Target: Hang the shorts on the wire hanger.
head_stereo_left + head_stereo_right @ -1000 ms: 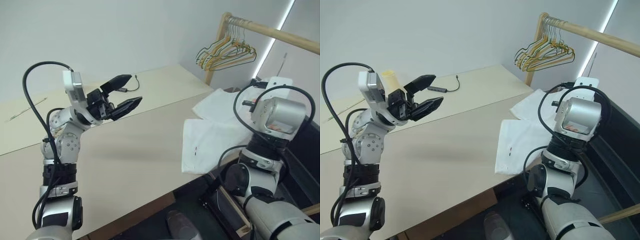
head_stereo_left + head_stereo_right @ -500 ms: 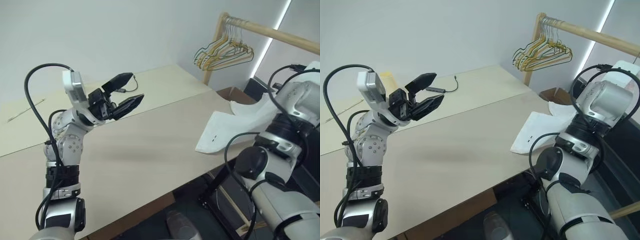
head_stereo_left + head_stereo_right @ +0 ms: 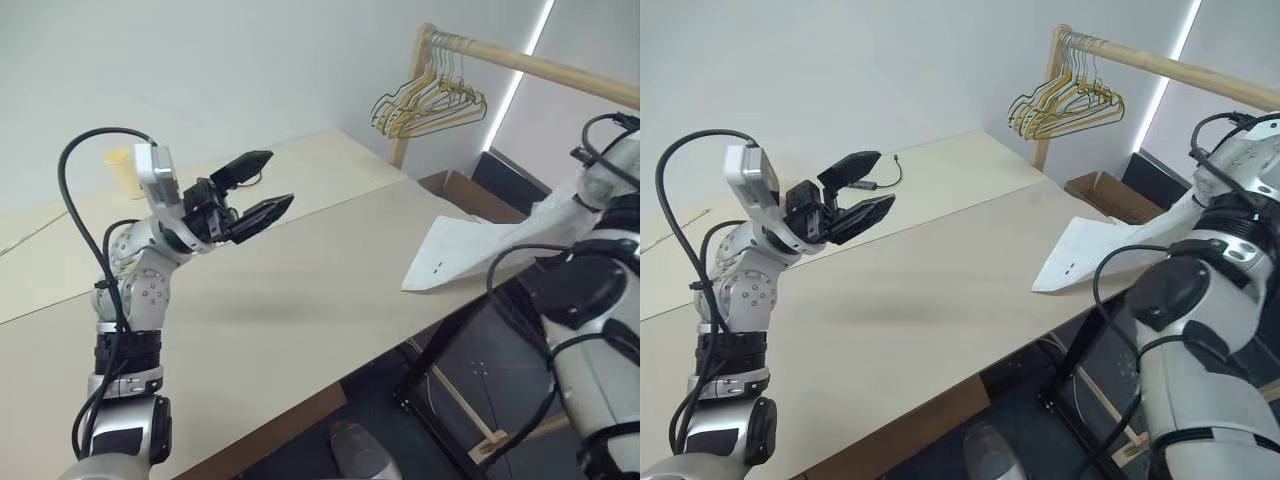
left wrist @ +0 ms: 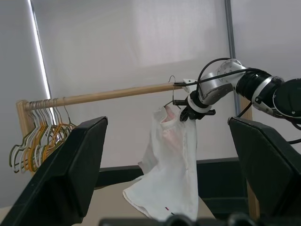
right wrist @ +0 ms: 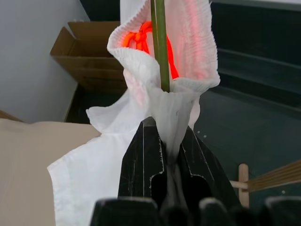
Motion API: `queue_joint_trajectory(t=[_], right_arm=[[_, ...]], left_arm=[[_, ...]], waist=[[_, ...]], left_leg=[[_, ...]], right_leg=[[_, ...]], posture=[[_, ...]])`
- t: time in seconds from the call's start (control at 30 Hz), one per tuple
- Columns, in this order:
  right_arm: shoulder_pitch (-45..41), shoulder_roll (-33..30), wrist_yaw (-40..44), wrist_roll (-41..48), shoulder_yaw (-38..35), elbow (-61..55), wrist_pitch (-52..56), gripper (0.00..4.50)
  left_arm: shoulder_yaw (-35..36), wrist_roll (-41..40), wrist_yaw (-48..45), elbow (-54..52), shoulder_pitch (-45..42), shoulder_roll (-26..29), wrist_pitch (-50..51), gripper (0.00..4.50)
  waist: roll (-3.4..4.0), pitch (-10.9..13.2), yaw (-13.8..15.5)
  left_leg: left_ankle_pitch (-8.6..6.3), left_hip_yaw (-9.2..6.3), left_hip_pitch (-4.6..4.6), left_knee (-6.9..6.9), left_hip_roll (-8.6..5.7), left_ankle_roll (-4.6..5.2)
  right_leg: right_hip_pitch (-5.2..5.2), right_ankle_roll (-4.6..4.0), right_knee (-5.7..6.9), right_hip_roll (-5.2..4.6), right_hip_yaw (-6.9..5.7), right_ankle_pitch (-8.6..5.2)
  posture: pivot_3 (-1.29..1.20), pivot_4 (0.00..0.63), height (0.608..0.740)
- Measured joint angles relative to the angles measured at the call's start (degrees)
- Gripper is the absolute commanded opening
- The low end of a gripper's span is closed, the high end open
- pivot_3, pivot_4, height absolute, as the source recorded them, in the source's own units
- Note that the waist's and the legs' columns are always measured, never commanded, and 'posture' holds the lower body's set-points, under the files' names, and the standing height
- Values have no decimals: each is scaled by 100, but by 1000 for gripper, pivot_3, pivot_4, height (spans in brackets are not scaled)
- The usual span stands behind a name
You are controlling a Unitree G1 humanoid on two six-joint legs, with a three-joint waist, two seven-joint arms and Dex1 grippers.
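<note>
Left of the wooden rail, the left pincer hangs above the desk with its jaws spread wide and empty, probably keeping clear. Under the rail's far end, the right pincer is clamped tight on the shorts' waistband together with the wire hanger, lifting both towards the rail for hooking; the hem trails to the desk's edge.

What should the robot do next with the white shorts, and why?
Probably carry them a little closer to the wooden rail. The right gripper is shut on the shorts and wire hanger; its hook seems beside the rail, and the shorts' tail reaches the table.
</note>
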Motion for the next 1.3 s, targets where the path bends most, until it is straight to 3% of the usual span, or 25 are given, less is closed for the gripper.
queue_joint_trajectory(t=[0.2, 0.47, 0.9, 1.1, 1.3], right_arm=[[-154, -217, -227, 527, -200, 745, -147, 0], [-181, -263, -387, 744, 74, 941, -180, 0], [60, -109, -283, 744, 766, 923, -181, 4470], [243, -34, -312, 403, 1577, 332, -236, 4490], [734, -37, -510, -1182, 3700, -1081, -795, 4490]], left_arm=[[-38, 76, -88, -3, 16, 22, -4, 4455], [-71, 139, -203, -3, 16, 16, -23, 4455], [-54, 25, -249, -139, 190, 1, -43, 4500], [-20, 75, -179, -147, 190, 88, -155, 4500], [87, 169, -161, -77, 189, 173, -227, 4500]], waist=[[-1, 1, -1], [0, 1, 10], [3, 3, 96], [11, 8, 185], [20, 14, 202]], left_leg=[[0, 9, 3, -2, 1, 1], [-4, 10, -14, -4, 3, 11], [-7, 14, -14, -5, 4, 19], [-7, 15, -14, -5, 4, 19], [-7, 16, -11, -3, 3, 19]], right_leg=[[2, 7, -8, 0, 9, -4], [6, 25, -52, 1, 8, 9], [6, 27, -55, 1, 12, 13], [1, 28, -55, 1, 13, 13], [-9, 21, -50, 0, 20, 21]], posture=[[-391, 0, 740], [-381, 0, 740], [-364, 0, 740], [-360, 0, 740], [-361, 0, 740]])
